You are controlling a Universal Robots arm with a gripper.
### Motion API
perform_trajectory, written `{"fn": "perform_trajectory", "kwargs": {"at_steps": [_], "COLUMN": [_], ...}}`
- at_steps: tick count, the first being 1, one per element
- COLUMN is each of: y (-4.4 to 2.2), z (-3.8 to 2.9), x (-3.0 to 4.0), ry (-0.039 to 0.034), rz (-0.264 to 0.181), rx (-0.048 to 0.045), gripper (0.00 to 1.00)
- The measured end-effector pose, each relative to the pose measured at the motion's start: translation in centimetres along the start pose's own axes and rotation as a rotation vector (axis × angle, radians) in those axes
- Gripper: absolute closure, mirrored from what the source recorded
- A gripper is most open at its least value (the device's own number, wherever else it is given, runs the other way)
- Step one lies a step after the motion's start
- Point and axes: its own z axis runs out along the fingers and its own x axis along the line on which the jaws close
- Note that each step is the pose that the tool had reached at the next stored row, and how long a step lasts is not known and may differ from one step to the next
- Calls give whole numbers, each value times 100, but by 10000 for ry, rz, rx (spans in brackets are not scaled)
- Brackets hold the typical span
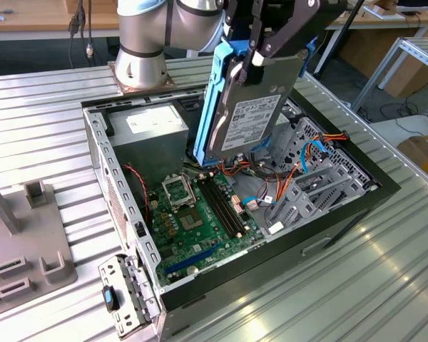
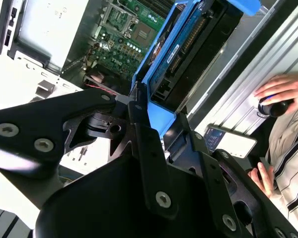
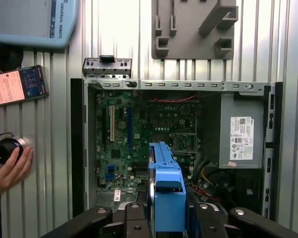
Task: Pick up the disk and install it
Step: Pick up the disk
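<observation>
1. Now we hold the disk (image 1: 251,107) in our hand (image 1: 248,63), whose black fingers pinch it near its upper end. It hangs above the open computer case (image 1: 98,153), apparently touching nothing inside.
2. We carry it steeply tilted, almost on edge, with its label facing the exterior view. We judge that this lets the narrow lower end enter the case first, rather than the broad face.
3. The case lies on its side on the ribbed metal worktop (image 1: 385,271) with its side panel off. The green motherboard (image 1: 192,214) and the bare drive cage (image 1: 321,189) therefore face upward, presumably so they can be reached from above.
4. The disk is a flat, dark grey slab with a pale label, framed by bright blue plastic rails that look smooth and hard. The cage is perforated sheet metal, and orange and red cables (image 1: 310,146) loop loosely beside it.
</observation>
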Motion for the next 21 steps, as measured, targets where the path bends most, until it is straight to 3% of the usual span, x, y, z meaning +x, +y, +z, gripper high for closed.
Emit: {"fn": "perform_trajectory", "kwargs": {"at_steps": [10,16,21], "y": [22,7,-139], "z": [29,34,38], "x": [343,371,372], "ry": [3,0,0], "rz": [-1,-1,0], "rx": [-2,0,0], "gripper": [63,63,63]}}
